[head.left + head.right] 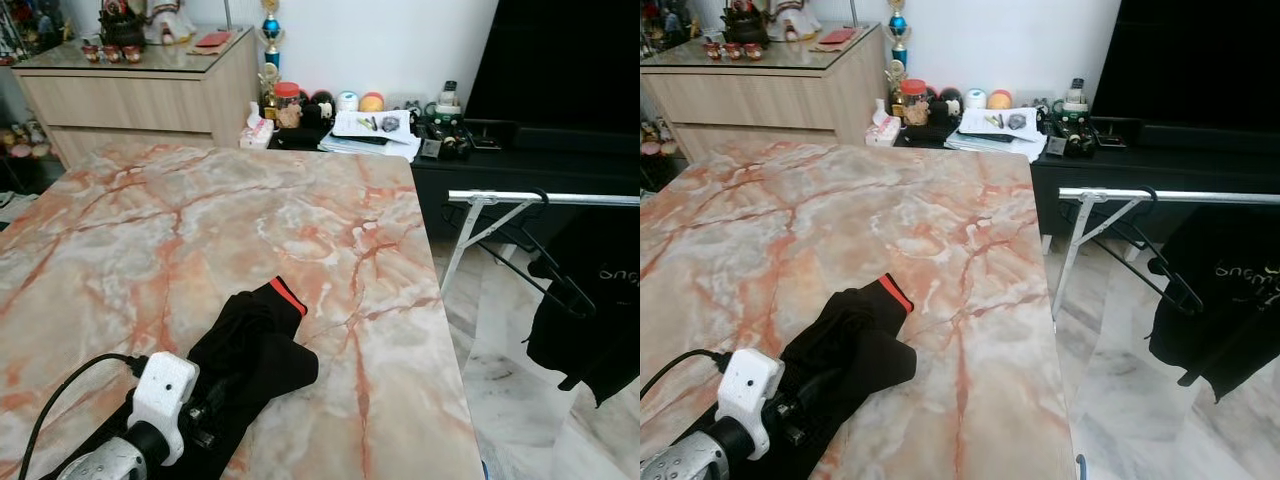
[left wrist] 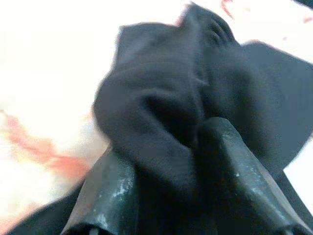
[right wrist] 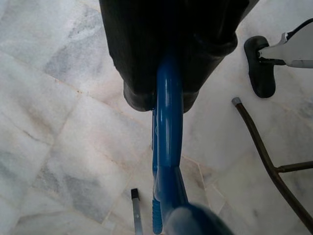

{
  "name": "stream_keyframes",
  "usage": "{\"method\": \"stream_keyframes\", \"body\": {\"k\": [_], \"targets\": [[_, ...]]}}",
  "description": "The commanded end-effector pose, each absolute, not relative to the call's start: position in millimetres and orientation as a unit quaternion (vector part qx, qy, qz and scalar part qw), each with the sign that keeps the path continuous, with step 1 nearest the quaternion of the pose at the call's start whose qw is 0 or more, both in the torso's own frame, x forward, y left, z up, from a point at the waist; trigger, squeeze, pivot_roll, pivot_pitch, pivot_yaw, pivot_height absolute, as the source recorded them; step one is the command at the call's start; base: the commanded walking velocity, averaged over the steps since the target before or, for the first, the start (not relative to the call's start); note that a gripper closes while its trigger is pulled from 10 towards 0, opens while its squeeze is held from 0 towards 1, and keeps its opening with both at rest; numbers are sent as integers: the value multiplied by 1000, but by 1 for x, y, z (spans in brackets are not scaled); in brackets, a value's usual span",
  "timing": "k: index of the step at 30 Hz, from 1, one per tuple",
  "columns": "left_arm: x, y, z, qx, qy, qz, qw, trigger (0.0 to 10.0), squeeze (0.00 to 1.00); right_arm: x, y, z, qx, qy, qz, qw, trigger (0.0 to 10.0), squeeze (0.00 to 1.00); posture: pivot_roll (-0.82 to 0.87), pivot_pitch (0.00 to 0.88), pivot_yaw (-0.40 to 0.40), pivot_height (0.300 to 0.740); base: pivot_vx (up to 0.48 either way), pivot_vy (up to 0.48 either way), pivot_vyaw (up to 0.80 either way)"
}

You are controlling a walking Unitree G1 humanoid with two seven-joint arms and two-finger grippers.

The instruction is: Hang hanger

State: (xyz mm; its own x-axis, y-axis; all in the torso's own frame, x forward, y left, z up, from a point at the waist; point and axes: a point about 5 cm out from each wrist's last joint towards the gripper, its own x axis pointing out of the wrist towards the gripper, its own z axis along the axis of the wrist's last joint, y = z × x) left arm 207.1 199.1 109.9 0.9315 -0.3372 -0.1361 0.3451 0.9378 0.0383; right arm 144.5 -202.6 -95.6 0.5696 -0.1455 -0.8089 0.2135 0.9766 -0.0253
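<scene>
**Hang hanger: both hands loaded, the rail not yet reached**

The marble worktop (image 1: 200, 220) takes up most of the head views, with a wooden cabinet (image 1: 140, 95) and a low black shelf of clutter (image 1: 400, 130) beyond it. To the robot's right, past the worktop's edge, a metal clothes rail (image 1: 545, 198) stands over the tiled floor (image 3: 54, 122); it already carries black hangers (image 1: 560, 285) and a dark shirt (image 1: 600, 310).

A black garment with a red-edged band (image 1: 255, 345) lies bunched on the near part of the worktop. The left hand (image 2: 166, 166), at the end of the silver arm with its white wrist housing (image 1: 160, 395), is closed on a fold of this cloth, which is pinched between its two fingers (image 2: 105, 196).

The blue hanger (image 3: 168, 147), the task's own object, is held by the right hand (image 3: 168, 93) low at the robot's right side above the floor, near the foot of a stand (image 3: 259, 63). The fingers are clamped around the hanger's blue bar, which runs on past them towards the camera.

The step in hand appears to be the carry: the hanger is secured but well apart from the rail. The next move would call for raising the right arm towards the rail, turning the hanger so its hook faces the bar, and finding a free stretch beside the hangers already there. Whether the garment is meant to go on the hanger first cannot be told.
</scene>
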Motion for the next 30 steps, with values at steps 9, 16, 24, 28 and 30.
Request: {"method": "stream_keyframes", "body": {"k": [9, 16, 24, 28, 30], "targets": [[193, 201, 119, -1, 46, -157, 986, 10000, 1000, 144, -201, -96, 43, 455, -101, 884, 10000, 0, 237, 62, 1, 740, 0, 0, 0], [185, 210, 117, 0, 50, -123, 991, 10000, 1000, 144, -201, -96, 42, 456, -101, 883, 10000, 0, 245, 64, -1, 740, 0, 0, 0], [192, 245, 119, -16, 5, 44, 999, 10000, 0, 144, -200, -96, 43, 456, -100, 883, 10000, 0, 237, 54, 3, 740, 0, 0, 0], [197, 246, 120, -20, 1, 47, 999, 10000, 0, 144, -200, -96, 41, 456, -99, 884, 10000, 0, 241, 47, 2, 740, 0, 0, 0], [200, 243, 119, -17, 1, 44, 999, 10000, 0, 144, -199, -96, 41, 456, -98, 884, 10000, 0, 238, 42, 3, 740, 0, 0, 0]]}}
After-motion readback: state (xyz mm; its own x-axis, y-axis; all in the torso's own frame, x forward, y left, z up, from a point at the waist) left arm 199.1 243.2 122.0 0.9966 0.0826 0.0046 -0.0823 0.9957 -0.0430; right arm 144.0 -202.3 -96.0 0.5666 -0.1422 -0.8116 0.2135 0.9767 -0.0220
